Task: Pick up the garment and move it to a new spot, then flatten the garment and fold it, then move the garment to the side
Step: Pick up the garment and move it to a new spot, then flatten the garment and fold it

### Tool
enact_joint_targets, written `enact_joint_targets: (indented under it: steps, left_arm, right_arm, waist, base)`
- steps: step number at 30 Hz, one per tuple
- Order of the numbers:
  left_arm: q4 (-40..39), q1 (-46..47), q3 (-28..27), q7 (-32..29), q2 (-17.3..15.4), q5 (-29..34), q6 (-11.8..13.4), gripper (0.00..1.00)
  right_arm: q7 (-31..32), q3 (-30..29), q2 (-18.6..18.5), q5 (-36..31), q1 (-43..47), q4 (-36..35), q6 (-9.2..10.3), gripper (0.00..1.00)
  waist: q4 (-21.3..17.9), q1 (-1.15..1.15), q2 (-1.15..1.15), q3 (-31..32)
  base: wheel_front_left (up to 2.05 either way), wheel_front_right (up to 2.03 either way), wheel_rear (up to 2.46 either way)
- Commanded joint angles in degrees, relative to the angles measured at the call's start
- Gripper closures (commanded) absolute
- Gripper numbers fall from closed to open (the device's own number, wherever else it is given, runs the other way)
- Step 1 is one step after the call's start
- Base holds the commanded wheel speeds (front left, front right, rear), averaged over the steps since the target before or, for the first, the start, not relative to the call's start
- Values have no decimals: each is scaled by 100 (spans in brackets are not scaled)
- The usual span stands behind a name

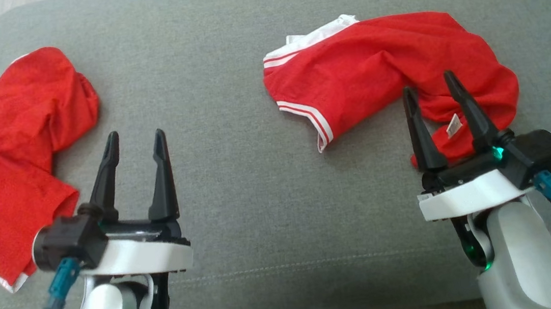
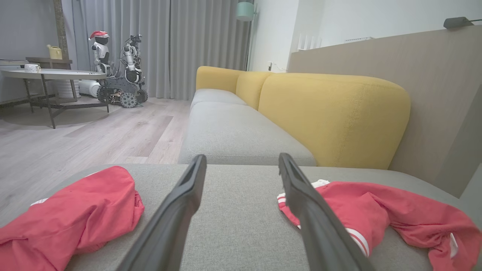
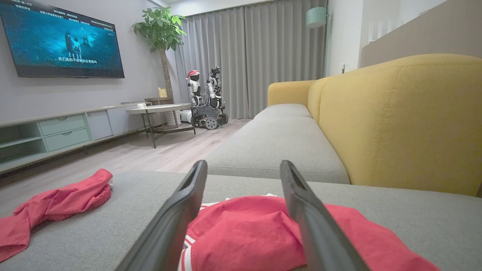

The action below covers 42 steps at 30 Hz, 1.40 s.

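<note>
Both claws sit over the near part of the grey cushion (image 1: 237, 179).

Left gripper (image 1: 135, 135): fingers spread wide with nothing between them, above bare fabric on the cushion's left half.

Right gripper (image 1: 428, 83): also spread wide, above the cushion's right half. Its fingers cross the near fold of the striped red garment (image 1: 373, 57) (I cannot tell whether the tips touch the cloth, and I see no grip on it).

The striped red garment lies crumpled on the cushion's right half, with white-striped trim at its left end. A small white label (image 1: 453, 126) shows on the fold between my right fingers.

A second red garment (image 1: 30, 113) lies bunched at the cushion's left end, reaching its left rim, well apart from the first. I cannot tell which of the two the task means.

Beyond the cushion's far edge, in the left wrist view, a sofa seat (image 2: 233, 131) runs away from me with a yellow backrest (image 2: 331, 116) along its right side. Farther off are a round table (image 2: 52, 74), another robot (image 2: 124, 75) and grey curtains (image 2: 188, 45).
</note>
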State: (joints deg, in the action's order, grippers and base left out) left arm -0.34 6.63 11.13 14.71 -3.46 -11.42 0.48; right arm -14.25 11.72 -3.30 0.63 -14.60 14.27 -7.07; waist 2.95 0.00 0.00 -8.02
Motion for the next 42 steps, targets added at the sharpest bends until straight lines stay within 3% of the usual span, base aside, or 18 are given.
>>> enact_joint_targets:
  steps: [1,9,18,27,35,36,37,38,42]
  left_arm:
    - [-228,128,-211,29,1,87,-47,0]
    - [-172,92,-257,29,52,162,-166,0]
    - [-91,220,58,29,56,-84,-51,0]
    - [-63,326,192,29,57,-212,50,0]
    - [-63,392,277,29,57,-274,120,0]
    - [-64,399,293,29,57,-280,129,0]
    - [-65,407,306,29,57,-286,138,0]
    - [-64,413,315,29,57,-293,146,0]
    - [-14,411,328,29,57,-283,144,0]
  right_arm:
    - [6,140,4,-50,-28,-165,-42,0]
    - [352,379,8,-99,-25,117,-42,0]
    - [928,262,23,-570,-454,1081,-42,0]
    - [909,-58,40,-898,-864,1899,-42,0]
    - [797,-311,41,-987,-1129,2337,-42,0]
    - [750,-355,41,-921,-1171,2368,-42,32]
    - [702,-389,41,-861,-1212,2395,-42,76]
    - [653,-384,41,-840,-1248,2422,-42,100]
    - [393,-422,42,-751,-1342,2444,-42,100]
  waist:
    - [23,0,0,21]
    - [210,0,0,-43]
    - [696,0,0,-451]
    - [1141,0,0,-678]
    - [1277,0,0,-765]
    - [1283,0,0,-777]
    - [1285,0,0,-784]
    - [1283,0,0,-784]
    - [1225,0,0,-701]
  base:
    - [0,0,0]
    - [0,0,0]
    - [0,0,0]
    - [0,0,0]
    - [0,0,0]
    - [0,0,0]
    - [0,0,0]
    - [0,0,0]
    - [0,0,0]
